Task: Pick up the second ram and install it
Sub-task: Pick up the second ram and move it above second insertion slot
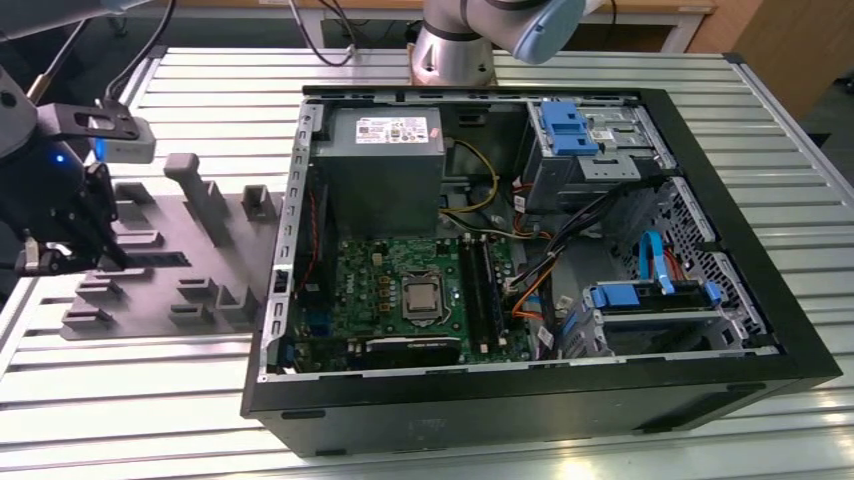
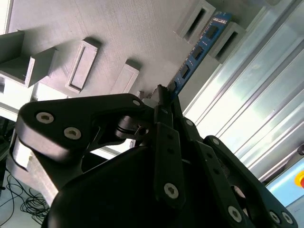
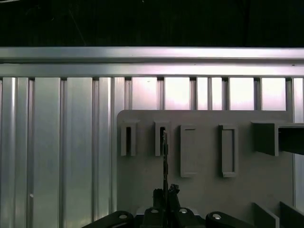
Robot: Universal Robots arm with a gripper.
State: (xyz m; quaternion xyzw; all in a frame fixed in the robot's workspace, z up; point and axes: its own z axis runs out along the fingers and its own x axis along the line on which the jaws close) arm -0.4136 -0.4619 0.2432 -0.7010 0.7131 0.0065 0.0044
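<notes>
Two slotted blocks (image 2: 195, 21) by second ram (image 2: 199, 52) in tool (image 2: 164, 95)

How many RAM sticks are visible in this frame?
1. The second ram, a blue stick, stands at the grey holder tray with the gripper shut on it. Others may sit hidden in the motherboard slots.

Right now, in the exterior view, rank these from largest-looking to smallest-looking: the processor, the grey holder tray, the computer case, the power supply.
1. computer case
2. grey holder tray
3. power supply
4. processor
No two look alike in size.
</notes>
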